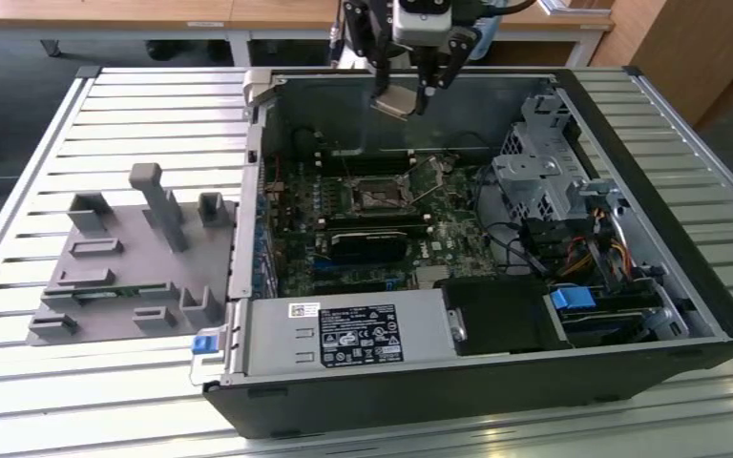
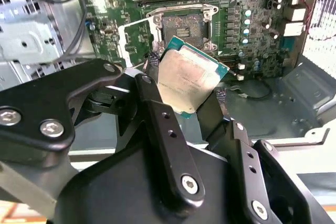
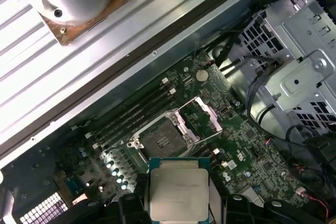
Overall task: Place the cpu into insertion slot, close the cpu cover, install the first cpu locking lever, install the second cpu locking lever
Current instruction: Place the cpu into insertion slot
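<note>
The black two-fingered gripper [image 1: 400,95] hangs over the far part of the open black computer case [image 1: 341,410]. Its fingers are clamped on the cpu [image 1: 392,103], a small flat square chip with a dull silver-grey metal top. In the second wrist view the cpu [image 2: 191,80] is pinched by two opposite edges and looks tilted, with one corner lower than the others.

The insertion slot [image 1: 377,197], a small square black socket with a thin metal rim, lies on the green motherboard [image 1: 297,243]. In the exterior view it is at about six o'clock from the gripper, lower and well apart from the cpu. The cpu cover [image 3: 206,113], a thin square silver metal frame, stands swung open just beside the insertion slot (so the socket is free to receive the chip). The cpu is not yet placed.

Several things could go wrong from here. If the tilt remains, one corner probably meets the socket first and the fine contacts may bend. The hold on thin edges is small, so a jolt could let the cpu slip or turn. The open cover is near, and a finger might knock it during the descent.
</note>
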